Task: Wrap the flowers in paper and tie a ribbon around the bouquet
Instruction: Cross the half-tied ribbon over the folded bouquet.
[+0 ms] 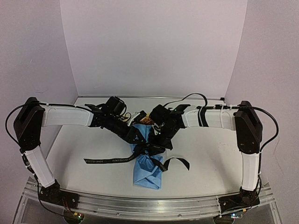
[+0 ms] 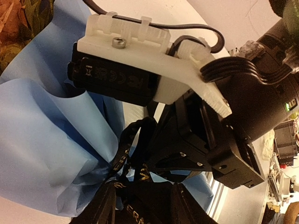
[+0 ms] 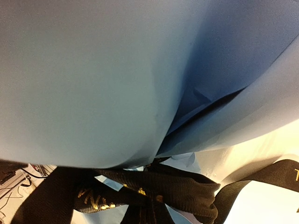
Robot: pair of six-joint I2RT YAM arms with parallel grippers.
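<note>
White table [image 1: 210, 158] between pale walls. Near the front edge lies the blue paper [image 1: 148, 170] cone, with the black ribbon [image 1: 112, 160] cinched round it and its ends trailing sideways. At the knot, the right claw [image 1: 161, 142] is closed tight. I cannot tell how far the left claw [image 1: 142, 137] is spread. Beyond, the flowers [image 1: 145, 120] point toward the far edge.

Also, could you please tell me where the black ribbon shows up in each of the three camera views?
Top external: the ribbon runs left to right just below the picture's middle, crossing the blue paper.
Left wrist: bottom centre, looped against the paper, with its lettering showing.
Right wrist: along the bottom edge, under the paper.
Shared landmark: the blue paper that the ribbon crosses.
</note>
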